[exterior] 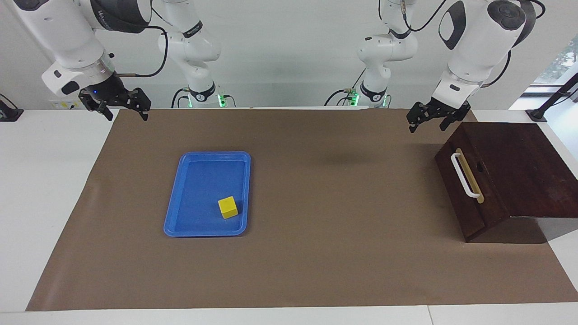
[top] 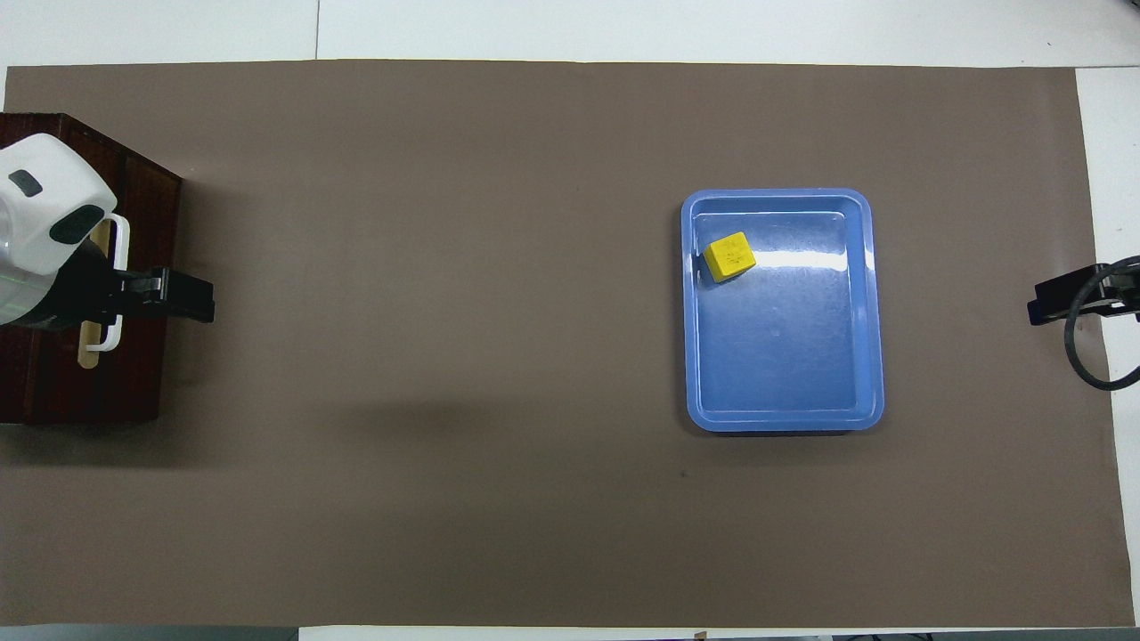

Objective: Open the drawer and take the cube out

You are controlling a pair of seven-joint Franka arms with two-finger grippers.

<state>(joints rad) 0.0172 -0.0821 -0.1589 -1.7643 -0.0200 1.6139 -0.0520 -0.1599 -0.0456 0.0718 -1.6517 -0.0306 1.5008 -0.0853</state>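
Observation:
The dark brown box's drawer is shut, its white bar handle facing the middle of the table; it also shows in the overhead view. The yellow cube lies in the flat blue tray, in the corner farther from the robots; it also shows in the overhead view. My left gripper is open and empty, raised by the middle of the box's handle side. My right gripper is open and empty, raised over the mat's edge at the right arm's end.
A brown mat covers most of the white table. The blue tray sits toward the right arm's end, the box at the left arm's end. In the overhead view the left gripper overlaps the handle and the right gripper shows at the mat's edge.

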